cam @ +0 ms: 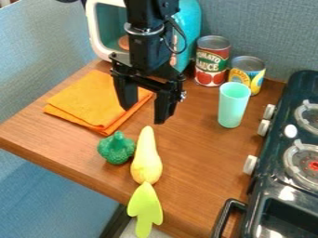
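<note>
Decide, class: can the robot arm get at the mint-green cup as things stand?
Probably yes: the end effector hangs open, and nothing visible stands between it and the mint-green cup.

The arm (142, 52) is black, built of blocky, straight-edged segments with a slight sheen. A silvery metal ring (144, 31) circles it like a collar, and a thin black cable (184, 39) bows out beside it in a loose loop. Small, pale screw heads dot the dark housing. The gripper (146, 115) is black too — an angular crosspiece carrying two flat, plate-like fingers (164, 107), long and blunt-ended, with bright metal hardware (183, 95) at one side.
</note>
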Motion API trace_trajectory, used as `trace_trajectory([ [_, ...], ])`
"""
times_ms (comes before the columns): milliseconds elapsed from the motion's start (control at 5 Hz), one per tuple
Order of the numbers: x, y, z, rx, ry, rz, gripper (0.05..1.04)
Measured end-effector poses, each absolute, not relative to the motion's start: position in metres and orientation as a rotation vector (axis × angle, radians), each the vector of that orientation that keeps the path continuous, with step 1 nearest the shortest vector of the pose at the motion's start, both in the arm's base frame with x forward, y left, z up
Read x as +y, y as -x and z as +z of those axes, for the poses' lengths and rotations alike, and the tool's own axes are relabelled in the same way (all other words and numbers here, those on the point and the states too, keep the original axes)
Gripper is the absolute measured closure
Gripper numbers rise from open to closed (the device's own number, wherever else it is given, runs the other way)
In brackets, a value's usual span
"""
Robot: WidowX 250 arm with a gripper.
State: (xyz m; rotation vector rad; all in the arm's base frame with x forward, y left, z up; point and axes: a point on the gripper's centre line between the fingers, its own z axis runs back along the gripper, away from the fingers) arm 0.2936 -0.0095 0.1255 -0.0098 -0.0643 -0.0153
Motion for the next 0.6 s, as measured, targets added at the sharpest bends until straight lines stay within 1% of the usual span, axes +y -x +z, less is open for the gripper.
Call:
trace_trajectory([
  [200,-0.009,-0.292,0.117,-0.038,0.009,-0.011,0.083],
  [400,-0.010,-0.296,0.113,-0.061,0.011,0.033,0.083],
  [600,-0.023,-0.295,0.102,-0.088,-0.001,0.080,0.083],
])
